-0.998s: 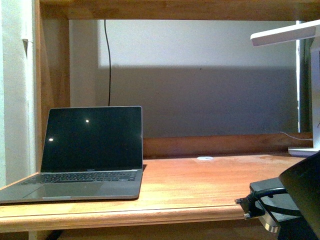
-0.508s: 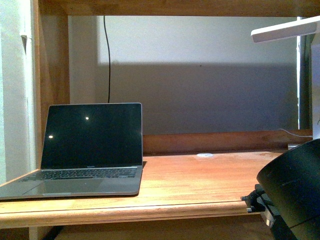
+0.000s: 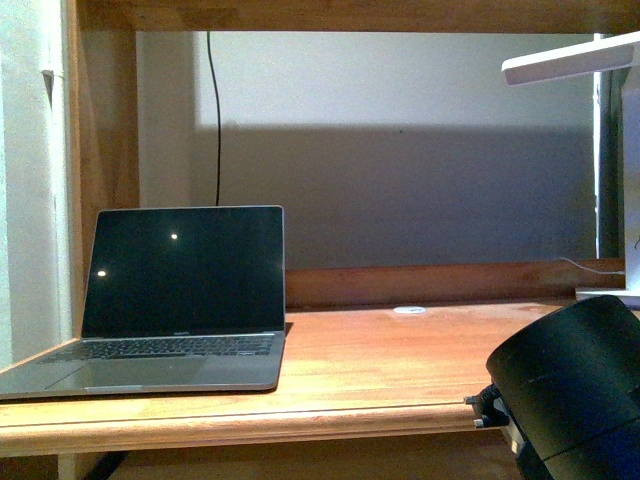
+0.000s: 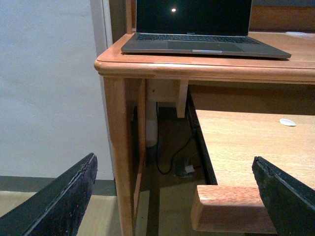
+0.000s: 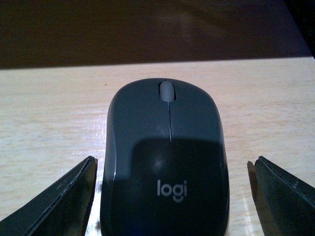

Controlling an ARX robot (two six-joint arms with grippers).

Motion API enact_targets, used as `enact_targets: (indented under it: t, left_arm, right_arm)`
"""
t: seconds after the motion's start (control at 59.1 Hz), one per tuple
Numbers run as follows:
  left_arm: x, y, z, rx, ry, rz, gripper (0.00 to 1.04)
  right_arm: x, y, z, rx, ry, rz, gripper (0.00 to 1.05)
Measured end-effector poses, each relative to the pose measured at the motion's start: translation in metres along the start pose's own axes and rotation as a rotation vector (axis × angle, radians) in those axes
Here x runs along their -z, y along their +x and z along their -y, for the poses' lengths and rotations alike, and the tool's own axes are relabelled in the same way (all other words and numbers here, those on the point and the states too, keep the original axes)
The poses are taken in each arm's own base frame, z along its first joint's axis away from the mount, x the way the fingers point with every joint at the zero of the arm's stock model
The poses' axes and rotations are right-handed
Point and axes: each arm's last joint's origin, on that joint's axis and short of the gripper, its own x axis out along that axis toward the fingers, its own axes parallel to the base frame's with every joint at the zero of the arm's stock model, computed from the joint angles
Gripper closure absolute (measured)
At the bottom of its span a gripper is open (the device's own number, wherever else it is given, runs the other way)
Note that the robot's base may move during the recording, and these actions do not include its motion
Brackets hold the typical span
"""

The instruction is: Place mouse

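Observation:
The mouse is dark grey and domed, with a scroll wheel and a "logi" mark. It shows only in the right wrist view, lying on a light wooden surface. My right gripper is open, with one finger on each side of the mouse and a gap to it on both sides. In the front view only the right arm's black body shows at the lower right, overlapping the desk edge. My left gripper is open and empty, low beside the desk's front left leg.
An open laptop stands on the wooden desk top at the left. A small white disc lies near the back. A white lamp stands at the right. A lower wooden shelf lies under the desk top.
The right arm's black body has moved left and fills more of the front view's lower right corner. The laptop and desk have not moved.

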Motion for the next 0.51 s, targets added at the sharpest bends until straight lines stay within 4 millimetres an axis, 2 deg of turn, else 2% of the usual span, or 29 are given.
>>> enact_targets:
  t: [0.305,0.508]
  left_arm:
    - [0.0,0.0,0.0,0.0,0.0,0.0,0.08]
    - [0.0,0.0,0.0,0.0,0.0,0.0,0.08]
  right_arm:
    - [-0.007,0.012,0.005,0.028,-0.001,0.008,0.07]
    - [-0.008,0.015,0.009,0.031,0.004,0.011,0.35]
